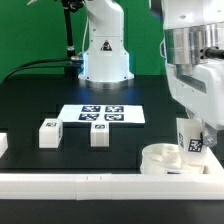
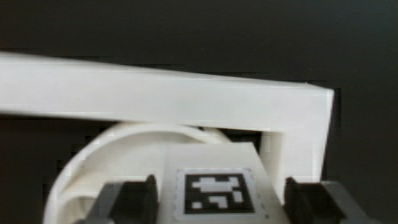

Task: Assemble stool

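My gripper (image 1: 194,132) is at the exterior view's right, shut on a white stool leg (image 1: 195,142) that carries a black-and-white tag. The leg stands upright with its lower end at the round white seat ring (image 1: 165,159); whether it sits in a socket is hidden. In the wrist view the leg (image 2: 217,188) fills the space between my two dark fingers (image 2: 121,198), and the gripper (image 2: 217,203) clamps its sides. The seat ring (image 2: 111,152) curves behind it. Two more legs (image 1: 49,133) (image 1: 98,134) lie loose on the black table.
The marker board (image 1: 100,114) lies flat at the table's middle. A long white border rail (image 1: 90,185) runs along the front edge, right by the seat, with its corner (image 2: 267,100) in the wrist view. Another white part (image 1: 3,145) shows at the exterior view's left edge. The robot base (image 1: 105,60) stands behind.
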`<move>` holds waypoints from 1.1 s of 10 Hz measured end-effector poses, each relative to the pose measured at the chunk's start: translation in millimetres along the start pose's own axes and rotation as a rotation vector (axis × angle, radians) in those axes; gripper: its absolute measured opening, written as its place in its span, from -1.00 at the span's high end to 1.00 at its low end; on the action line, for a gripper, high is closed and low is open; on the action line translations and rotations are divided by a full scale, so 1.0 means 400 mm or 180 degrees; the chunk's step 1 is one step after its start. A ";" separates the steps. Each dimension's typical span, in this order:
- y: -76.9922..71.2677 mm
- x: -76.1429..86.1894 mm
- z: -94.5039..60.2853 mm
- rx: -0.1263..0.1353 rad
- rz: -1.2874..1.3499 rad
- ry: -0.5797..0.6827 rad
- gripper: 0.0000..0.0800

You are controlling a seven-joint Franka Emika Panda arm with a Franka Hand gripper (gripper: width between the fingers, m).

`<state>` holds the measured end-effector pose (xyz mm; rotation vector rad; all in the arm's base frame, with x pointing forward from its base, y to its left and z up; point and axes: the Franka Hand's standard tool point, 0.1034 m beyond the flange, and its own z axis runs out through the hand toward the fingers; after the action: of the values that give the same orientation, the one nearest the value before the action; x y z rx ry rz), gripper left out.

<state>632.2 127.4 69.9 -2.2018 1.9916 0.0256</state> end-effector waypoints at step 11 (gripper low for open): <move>-0.017 0.022 -0.074 0.0049 -0.3356 -0.0012 -0.62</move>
<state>636.9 115.2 98.8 -2.9041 0.6135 -0.1180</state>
